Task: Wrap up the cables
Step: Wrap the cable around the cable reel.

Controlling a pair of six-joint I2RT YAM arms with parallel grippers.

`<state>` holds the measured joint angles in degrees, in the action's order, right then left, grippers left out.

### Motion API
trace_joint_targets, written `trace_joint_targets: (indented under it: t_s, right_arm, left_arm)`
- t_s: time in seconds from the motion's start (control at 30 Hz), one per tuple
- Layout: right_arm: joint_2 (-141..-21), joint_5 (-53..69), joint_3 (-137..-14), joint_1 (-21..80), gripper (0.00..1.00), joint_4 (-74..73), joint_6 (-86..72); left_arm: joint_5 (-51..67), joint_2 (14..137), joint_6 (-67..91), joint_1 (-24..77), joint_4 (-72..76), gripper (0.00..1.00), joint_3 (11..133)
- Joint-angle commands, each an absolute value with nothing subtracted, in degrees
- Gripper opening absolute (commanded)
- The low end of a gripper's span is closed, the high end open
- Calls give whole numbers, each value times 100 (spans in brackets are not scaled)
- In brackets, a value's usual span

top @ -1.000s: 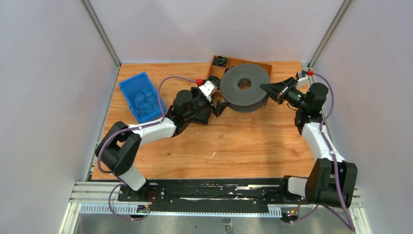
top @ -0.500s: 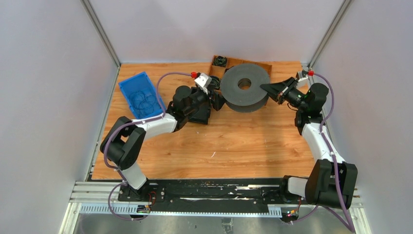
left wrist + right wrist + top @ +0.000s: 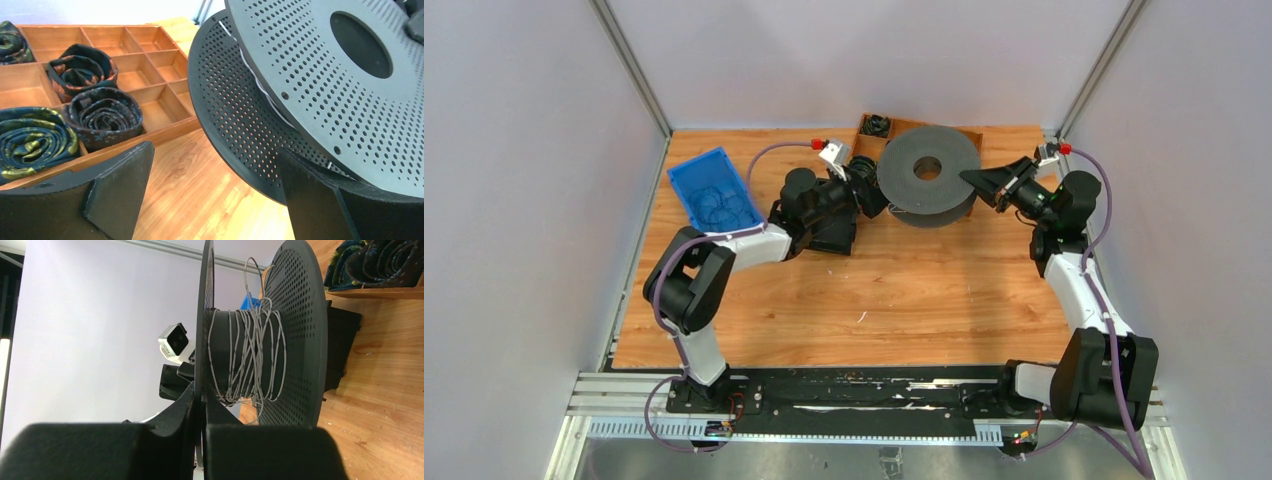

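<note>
The cables [image 3: 245, 357] are sitting in loose silvery turns around the hub of the grey spool [image 3: 929, 178], at the far middle of the bench [image 3: 904, 290]. My right hand [image 3: 202, 407] is clenching one flange's rim from the right. My left hand [image 3: 215, 195] is hanging released, fingers spread wide, just left of the spool and near the wooden tray [image 3: 165, 55].
</note>
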<state>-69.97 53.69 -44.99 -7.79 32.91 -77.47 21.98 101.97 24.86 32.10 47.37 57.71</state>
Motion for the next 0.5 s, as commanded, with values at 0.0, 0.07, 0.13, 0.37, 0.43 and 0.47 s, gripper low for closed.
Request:
trace_joint_targets:
  t_s: [0.0, 0.07, 0.13, 0.37, 0.43, 0.47]
  right_arm:
    - [-6859, 5568, -4510, -773, 1, 3696, -7857]
    - [-6869, 5589, -4528, -773, 1, 3716, -7852]
    - [-6888, 5613, -4559, -782, 1, 3677, -7788]
    - [-6920, 5773, -4660, -861, 1, 3349, -7408]
    - [-6935, 5809, -4711, -861, 1, 3340, -7381]
    - [-6959, 5859, -4761, -861, 1, 3317, -7333]
  left_arm:
    - [2540, 10127, 2968, 3197, 5195, 98, 5758]
    - [2609, 9999, 2958, 3164, 5253, 98, 5585]
    - [2705, 9847, 2915, 3103, 5335, 98, 5363]
    - [3282, 9217, 2138, 2860, 5013, 98, 4853]
    - [3332, 9066, 1938, 2777, 4833, 98, 4703]
    - [3373, 8983, 1830, 2731, 4773, 98, 4642]
